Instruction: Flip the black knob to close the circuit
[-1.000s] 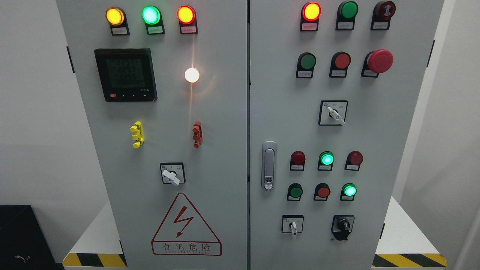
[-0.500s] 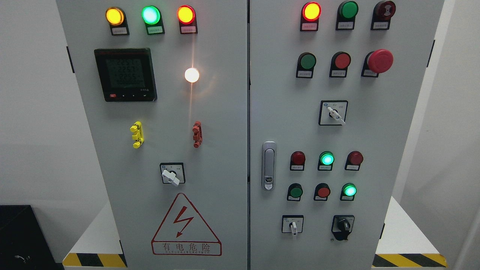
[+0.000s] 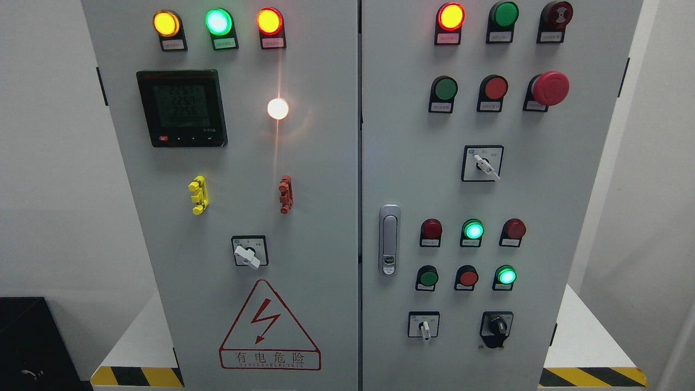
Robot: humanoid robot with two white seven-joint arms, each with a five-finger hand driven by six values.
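the black knob (image 3: pixel 496 326) sits at the lower right corner of the right door (image 3: pixel 461 190) of a grey cabinet, on a black plate, its grip standing about upright. nothing touches it and nothing stands in front of it. no robot hand shows anywhere in the head view, so whether the fingers are released, clenched or grasping cannot be told.

just left of the knob, on the same row, is one white-handled switch (image 3: pixel 424 326) on a square plate. a second one (image 3: pixel 483 163) sits higher on this door, its handle tilted down to the right, and a third (image 3: pixel 249 252) is on the left door (image 3: pixel 233 190), which makes three in all.

above the knob are two rows of three round lamps or buttons each. in the upper row the middle one (image 3: pixel 473 231) glows green between two dark red ones; in the lower row the right one (image 3: pixel 506 275) glows green.

higher still are a green button, a red button and one red mushroom button (image 3: pixel 550 88). the top row shows a lit red lamp (image 3: pixel 451 16), an unlit green one and a dark red buzzer-like cap.

one silver latch handle (image 3: pixel 389 239) stands upright near the door's left edge.

the left door carries three lit lamps along the top, yellow, green and red, one digital meter (image 3: pixel 182 107), one bright white lamp (image 3: pixel 278 108), one yellow clip (image 3: pixel 198 195), one red clip (image 3: pixel 285 194), and a red triangular warning sign (image 3: pixel 270 326).

the cabinet stands on a white base (image 3: pixel 586 336) with yellow-black striping at both lower corners.
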